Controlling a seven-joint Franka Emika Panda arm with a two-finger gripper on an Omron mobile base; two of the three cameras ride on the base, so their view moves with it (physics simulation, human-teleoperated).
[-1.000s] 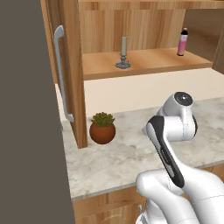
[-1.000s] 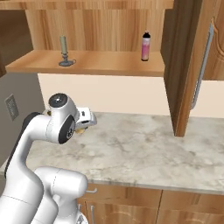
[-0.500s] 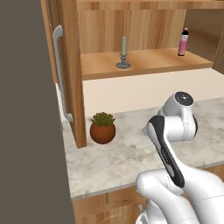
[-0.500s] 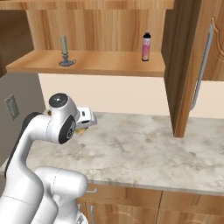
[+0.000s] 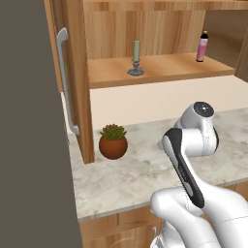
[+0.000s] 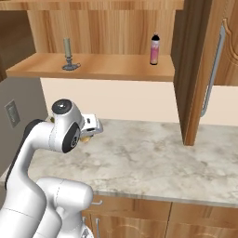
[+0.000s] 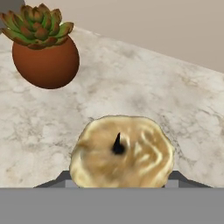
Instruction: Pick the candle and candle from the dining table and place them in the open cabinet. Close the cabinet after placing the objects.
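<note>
The stubby golden-tan candle (image 7: 120, 151) with its dark wick sits between my fingertips (image 7: 65, 179), and my gripper (image 7: 120, 180) is shut on it above the marbled counter top (image 7: 175, 100). From the right base view the gripper (image 6: 86, 135) hovers low over the counter's left part, below the cabinet shelf (image 6: 107, 67). The slim taper candle (image 5: 136, 51) stands upright on its dark dish base on that shelf (image 5: 160, 68), left of centre, as the taper (image 6: 67, 46) also shows from the right side. Both doors of the wooden cabinet stand open.
A pink bottle (image 5: 202, 47) with a dark cap stands on the shelf's right part. A potted succulent (image 5: 113, 141) sits on the counter (image 5: 135, 169) by the open left door (image 5: 72, 72). The open right door (image 6: 195, 69) juts out over the counter.
</note>
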